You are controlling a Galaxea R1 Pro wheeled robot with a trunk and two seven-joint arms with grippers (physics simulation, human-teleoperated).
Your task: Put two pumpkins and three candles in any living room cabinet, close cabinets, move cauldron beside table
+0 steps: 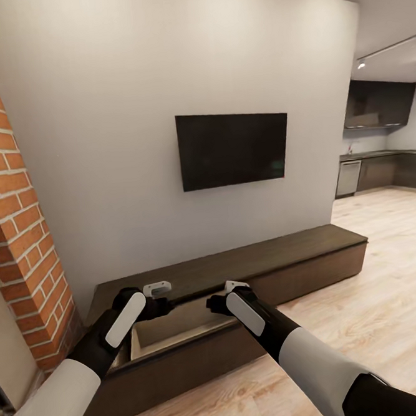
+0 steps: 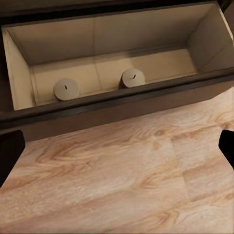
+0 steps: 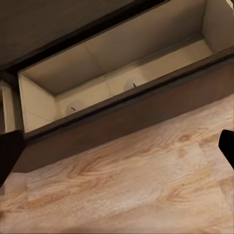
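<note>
The long dark-brown cabinet (image 1: 268,259) runs along the wall, with its left drawer (image 1: 174,336) pulled open. Two grey-brown candles (image 2: 67,89) (image 2: 132,78) stand upright on the tan drawer floor. From the right wrist view just their tops (image 3: 73,106) (image 3: 130,86) peek over the drawer front. My left gripper (image 1: 160,300) (image 2: 117,151) and right gripper (image 1: 218,302) (image 3: 117,148) hover side by side over the drawer's front, both open and holding nothing. The pumpkins, cauldron and table are out of view.
A black TV (image 1: 233,148) hangs on the grey wall above the cabinet. A brick column (image 1: 15,217) stands close at the left. Light wood floor (image 1: 377,295) stretches right toward a dark kitchen (image 1: 379,157).
</note>
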